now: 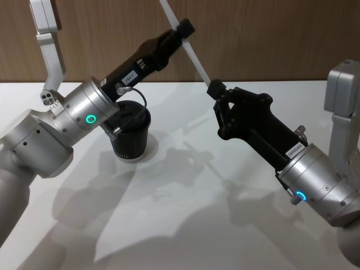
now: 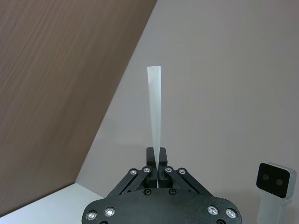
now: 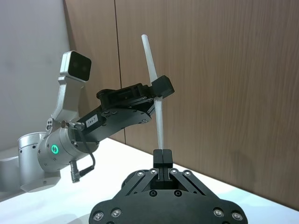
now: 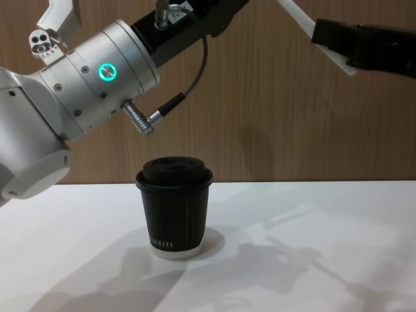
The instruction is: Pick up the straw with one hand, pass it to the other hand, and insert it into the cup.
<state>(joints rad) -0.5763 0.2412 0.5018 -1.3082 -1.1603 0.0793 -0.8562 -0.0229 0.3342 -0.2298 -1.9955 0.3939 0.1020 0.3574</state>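
My left pincer (image 1: 183, 28) grips the straw (image 1: 194, 56) at top centre, my right pincer (image 1: 215, 89) seemingly clenched on its lower end, as it slants down-right above the cup (image 1: 130, 140), left of centre, nearer my left arm.

My arms end in silver cylindrical wrists (image 1: 84, 109), each with a glowing ring (image 1: 90, 118), teal on the left and blue on the right. My left gripper (image 1: 184, 28) and right gripper (image 1: 215, 90) are black, with white labels (image 1: 129, 77) and silver screws (image 3: 140, 173) at the finger links. A dark cable (image 4: 195, 71) plugs into the left wrist.
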